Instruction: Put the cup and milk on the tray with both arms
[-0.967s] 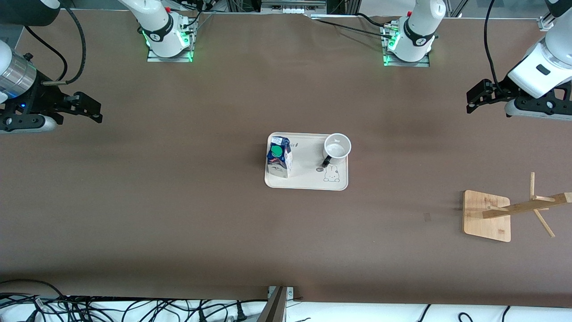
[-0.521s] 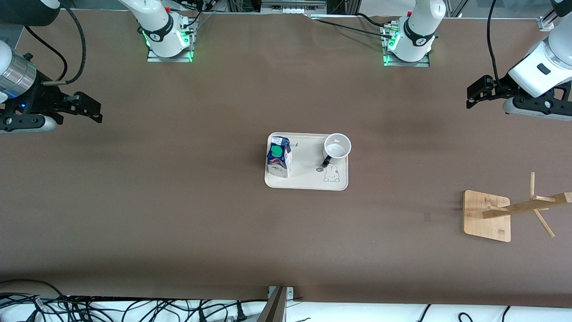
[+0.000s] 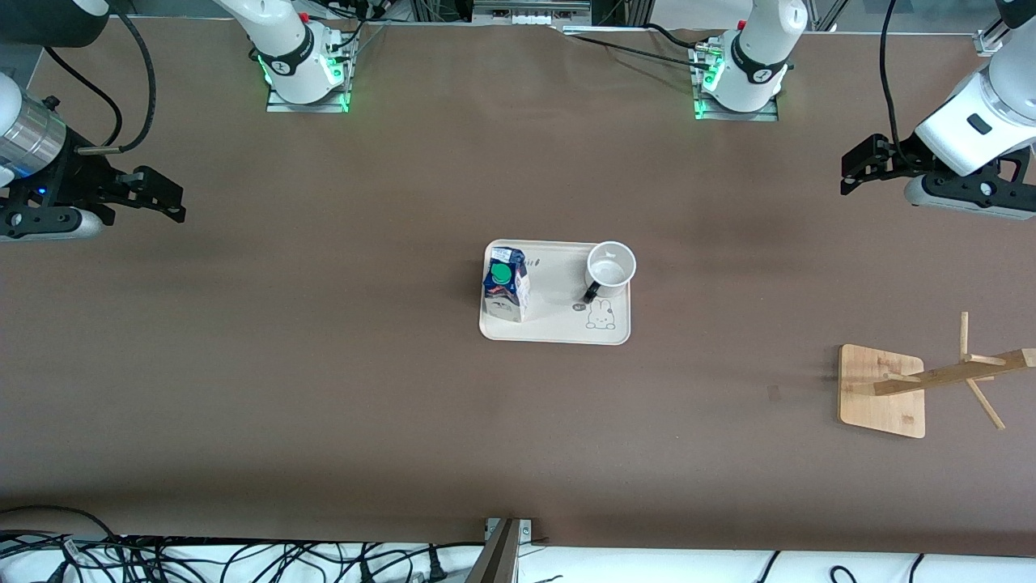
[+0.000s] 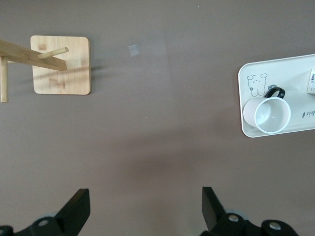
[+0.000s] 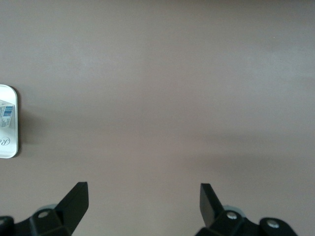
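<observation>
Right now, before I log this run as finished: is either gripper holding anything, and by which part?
Nothing: left gripper and right gripper are open over bare table.

My left gripper [image 4: 142, 209] hangs over bare brown table [image 4: 162, 147], fingers [image 4: 76, 209] spread wide and empty. The cup [image 4: 268, 114] stands upright on the tray [image 4: 248, 83], beside the rabbit drawing [image 4: 256, 83]. The wooden stand [image 4: 61, 73] sits well apart from the tray.

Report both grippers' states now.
Left gripper: open, empty, over bare table near the left arm's end.
Right gripper: open, empty, over bare table.
</observation>
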Tool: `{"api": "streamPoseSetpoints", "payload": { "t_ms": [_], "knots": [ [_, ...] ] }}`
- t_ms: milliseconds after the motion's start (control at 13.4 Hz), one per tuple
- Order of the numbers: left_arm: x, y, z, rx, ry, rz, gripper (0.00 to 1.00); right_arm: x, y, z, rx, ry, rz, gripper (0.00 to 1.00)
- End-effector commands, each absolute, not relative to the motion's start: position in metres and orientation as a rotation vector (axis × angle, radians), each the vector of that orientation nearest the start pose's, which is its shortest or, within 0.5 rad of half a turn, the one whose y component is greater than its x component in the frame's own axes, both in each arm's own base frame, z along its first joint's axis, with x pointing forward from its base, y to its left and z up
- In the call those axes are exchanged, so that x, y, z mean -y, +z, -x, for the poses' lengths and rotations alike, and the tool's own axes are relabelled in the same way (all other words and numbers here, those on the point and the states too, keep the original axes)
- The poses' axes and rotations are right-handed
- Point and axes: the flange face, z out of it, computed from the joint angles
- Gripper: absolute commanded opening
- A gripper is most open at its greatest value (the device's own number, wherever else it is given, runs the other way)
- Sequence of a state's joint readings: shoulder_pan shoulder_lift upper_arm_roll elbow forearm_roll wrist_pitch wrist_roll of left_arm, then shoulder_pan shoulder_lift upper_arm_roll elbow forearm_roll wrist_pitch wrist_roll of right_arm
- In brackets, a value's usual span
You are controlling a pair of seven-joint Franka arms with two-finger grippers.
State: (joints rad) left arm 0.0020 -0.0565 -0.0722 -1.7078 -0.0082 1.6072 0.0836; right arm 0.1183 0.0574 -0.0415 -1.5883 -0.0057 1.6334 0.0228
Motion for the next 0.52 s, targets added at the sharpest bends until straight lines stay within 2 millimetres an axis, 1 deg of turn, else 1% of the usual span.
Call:
{"api": "streamPoseSetpoints", "payload": {
  "t_ms": [0,223,446],
  "knots": [
    [0.0403,0.5989,-0.5402,-0.24,0.068,3.126,1.0,-0.0429,0.5952,-0.5717,0.102,0.026,3.149,1.0],
    [0.0378,0.5989,-0.5404,-0.233,0.068,3.127,1.0,-0.0429,0.5952,-0.5717,0.102,0.026,3.149,1.0],
    [0.0428,0.6015,-0.5407,-0.245,0.06,3.133,1.0,-0.0429,0.5952,-0.5717,0.102,0.026,3.149,1.0]
  ]
}}
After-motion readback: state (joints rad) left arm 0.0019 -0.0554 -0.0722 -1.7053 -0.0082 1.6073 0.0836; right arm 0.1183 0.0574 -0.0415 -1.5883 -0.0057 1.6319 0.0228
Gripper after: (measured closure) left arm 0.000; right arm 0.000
